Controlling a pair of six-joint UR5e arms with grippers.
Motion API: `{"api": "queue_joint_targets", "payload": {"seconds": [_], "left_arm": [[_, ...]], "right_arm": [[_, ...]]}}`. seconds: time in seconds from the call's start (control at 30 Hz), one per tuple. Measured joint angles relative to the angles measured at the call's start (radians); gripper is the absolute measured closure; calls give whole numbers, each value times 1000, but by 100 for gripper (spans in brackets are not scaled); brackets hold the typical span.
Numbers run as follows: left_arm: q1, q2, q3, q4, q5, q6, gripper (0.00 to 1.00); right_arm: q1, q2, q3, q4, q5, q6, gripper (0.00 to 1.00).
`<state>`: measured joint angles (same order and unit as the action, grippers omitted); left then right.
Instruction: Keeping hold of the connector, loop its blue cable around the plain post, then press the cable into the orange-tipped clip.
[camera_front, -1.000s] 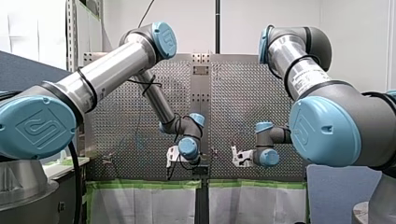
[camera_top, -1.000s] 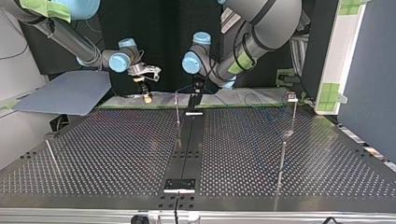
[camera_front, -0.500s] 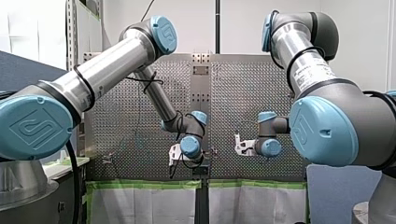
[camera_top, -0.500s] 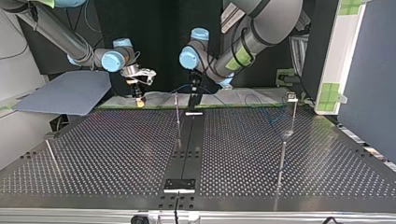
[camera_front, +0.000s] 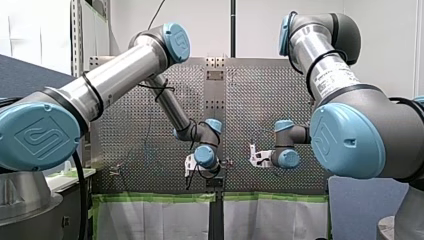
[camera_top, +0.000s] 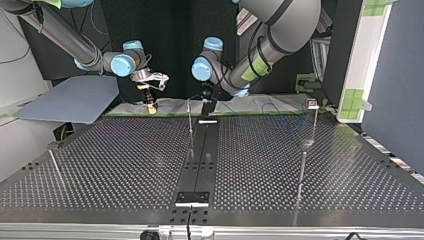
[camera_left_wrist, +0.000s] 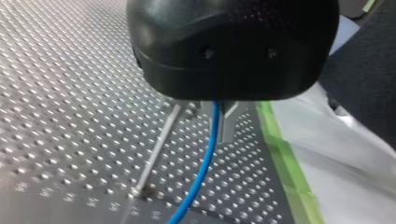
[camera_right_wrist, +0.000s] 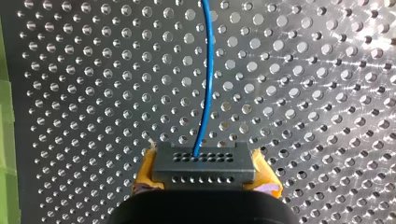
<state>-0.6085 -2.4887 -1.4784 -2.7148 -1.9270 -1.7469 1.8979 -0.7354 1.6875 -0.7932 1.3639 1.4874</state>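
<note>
Connector (camera_right_wrist: 203, 165) is pinched between the yellow pads (camera_right_wrist: 265, 173) of the right gripper (camera_top: 151, 106), at the upper left of the top view. Its blue cable (camera_right_wrist: 205, 79) runs straight ahead from there, long and thin, over to the left gripper (camera_top: 206, 109) at the upper middle. That one's metal fingers (camera_left_wrist: 229, 122) are squeezed shut on the cable. Just beside it, between the two grippers, the post (camera_top: 190, 122) stands upright. The left arm is nearer the post, so I think it should lead the cable round it.
</note>
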Motion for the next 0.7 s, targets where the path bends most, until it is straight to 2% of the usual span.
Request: {"api": "queue_joint_targets", "payload": {"seconds": [0.43,0.7], "left_arm": [[35,-12,38,-13,16,-12,100],[56,-12,66,-21,51,-19,100]], "right_arm": [[-6,3,0,-10,0,6,100],[-17,9,0,-35,3,31,100]]}}
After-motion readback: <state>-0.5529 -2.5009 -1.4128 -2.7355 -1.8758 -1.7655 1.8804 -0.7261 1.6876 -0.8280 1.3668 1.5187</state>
